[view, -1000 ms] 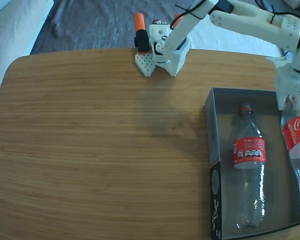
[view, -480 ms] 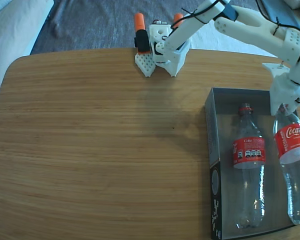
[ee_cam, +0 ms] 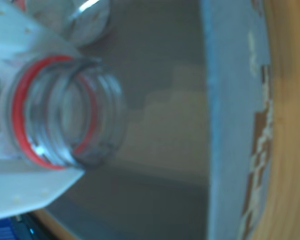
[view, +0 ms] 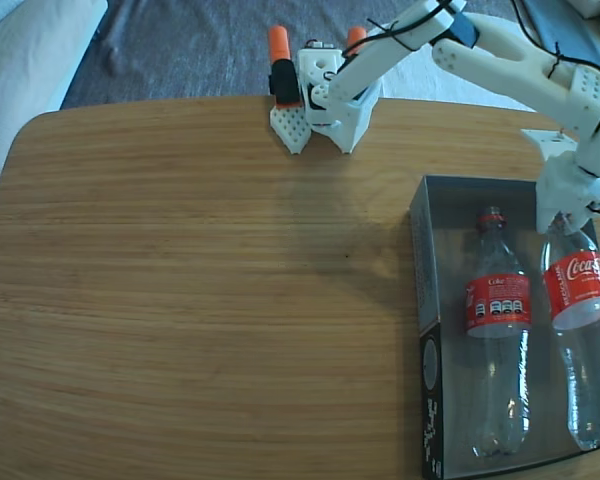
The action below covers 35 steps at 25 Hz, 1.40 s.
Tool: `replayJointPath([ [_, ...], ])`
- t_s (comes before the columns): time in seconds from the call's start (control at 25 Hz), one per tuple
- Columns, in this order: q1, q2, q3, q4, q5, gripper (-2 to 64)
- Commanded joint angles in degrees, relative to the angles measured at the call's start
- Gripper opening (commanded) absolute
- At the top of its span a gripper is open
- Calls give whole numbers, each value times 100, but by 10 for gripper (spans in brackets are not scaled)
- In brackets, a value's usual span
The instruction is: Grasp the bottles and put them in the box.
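Since the earlier frames, the held Coca-Cola bottle (view: 580, 335) is coming down from over the right wall of the cardboard box (view: 426, 300) and is now being lowered into it, just right of the first bottle (view: 499, 340) already resting there. Both long axes are running parallel to the box's long sides, necks pointing toward the arm base. White claw (view: 563, 222) is sitting at the far end, clamped around the open neck (ee_cam: 60, 117). Release looks next.
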Motion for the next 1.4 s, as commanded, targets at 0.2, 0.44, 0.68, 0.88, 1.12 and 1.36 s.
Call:
replayJointPath([
  [0.2,9,26,-299,26,-26,-3],
  [0.44,18,18,-299,44,26,21],
  [0.68,149,79,-290,53,44,273],
  [0.88,325,114,-299,53,35,304],
  [1.12,844,378,-589,510,35,252],
  [1.36,1626,1187,-545,861,26,222],
])
